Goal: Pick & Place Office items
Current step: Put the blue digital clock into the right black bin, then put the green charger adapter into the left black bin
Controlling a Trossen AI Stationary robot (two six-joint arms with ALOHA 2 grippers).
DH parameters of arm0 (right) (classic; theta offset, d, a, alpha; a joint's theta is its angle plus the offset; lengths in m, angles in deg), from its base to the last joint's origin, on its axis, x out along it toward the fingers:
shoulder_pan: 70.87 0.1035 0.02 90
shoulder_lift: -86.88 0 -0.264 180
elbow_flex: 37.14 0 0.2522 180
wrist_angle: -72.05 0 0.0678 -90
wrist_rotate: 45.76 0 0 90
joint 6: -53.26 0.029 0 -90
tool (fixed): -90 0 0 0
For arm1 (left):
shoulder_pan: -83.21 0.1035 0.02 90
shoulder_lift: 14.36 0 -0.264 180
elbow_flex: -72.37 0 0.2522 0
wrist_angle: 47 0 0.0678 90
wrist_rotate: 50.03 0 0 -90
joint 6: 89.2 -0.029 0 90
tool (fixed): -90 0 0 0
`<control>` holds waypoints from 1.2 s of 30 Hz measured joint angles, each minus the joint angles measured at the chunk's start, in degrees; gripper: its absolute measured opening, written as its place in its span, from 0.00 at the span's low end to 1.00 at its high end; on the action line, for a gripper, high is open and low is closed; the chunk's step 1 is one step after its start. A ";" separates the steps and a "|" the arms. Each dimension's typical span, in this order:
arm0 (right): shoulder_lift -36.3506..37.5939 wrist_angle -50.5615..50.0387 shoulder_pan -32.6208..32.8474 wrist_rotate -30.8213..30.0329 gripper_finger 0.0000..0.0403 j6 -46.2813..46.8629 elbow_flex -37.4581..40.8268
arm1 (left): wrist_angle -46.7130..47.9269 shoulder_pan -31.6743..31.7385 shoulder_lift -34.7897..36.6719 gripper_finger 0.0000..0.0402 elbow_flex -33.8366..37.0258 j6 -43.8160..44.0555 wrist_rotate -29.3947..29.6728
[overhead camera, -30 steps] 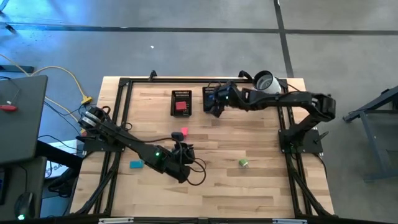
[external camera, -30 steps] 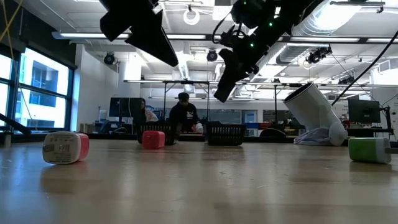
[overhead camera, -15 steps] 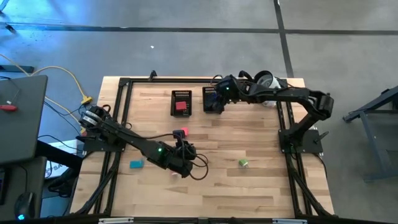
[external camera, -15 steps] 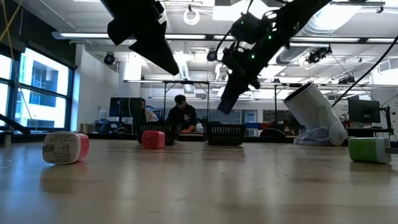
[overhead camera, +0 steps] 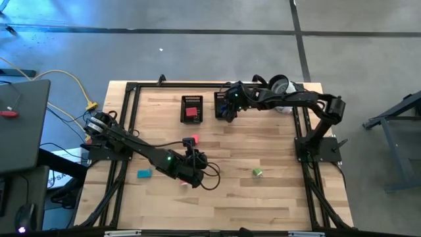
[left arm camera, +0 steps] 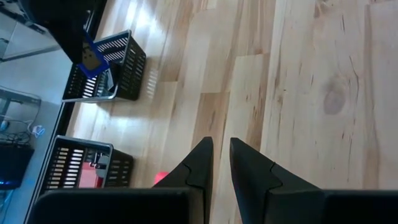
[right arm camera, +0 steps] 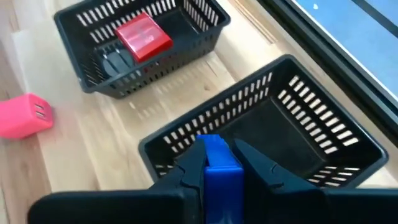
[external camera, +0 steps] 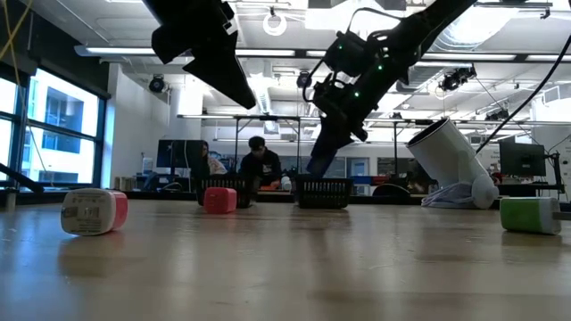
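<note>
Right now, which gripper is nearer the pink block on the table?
Left. The left gripper, nearly shut and empty, hangs just in front of the pink block. The right gripper, shut on a blue block, is farther back over the right-hand mesh tray.

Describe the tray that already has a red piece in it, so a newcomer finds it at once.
Look to the far edge of the wooden table, where two black mesh trays sit side by side. It is the left tray, with a red block inside; the right tray is empty, with the right gripper holding a blue block above it.
</note>
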 joint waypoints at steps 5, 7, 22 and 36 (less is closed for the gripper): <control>0.00 0.93 -0.28 0.16 0.12 1.16 0.00 | 0.00 0.00 0.00 0.12 0.00 0.23 -0.10; -0.72 2.40 -0.33 0.21 0.12 1.35 -0.02 | 0.00 0.00 0.00 0.12 0.00 0.51 -0.14; -6.72 5.75 -1.00 3.45 0.12 3.00 0.02 | 0.17 0.00 0.00 0.12 0.00 0.85 -1.89; -6.67 7.72 -1.01 9.40 0.38 3.95 0.04 | 0.22 0.00 0.00 0.12 0.00 0.84 -1.85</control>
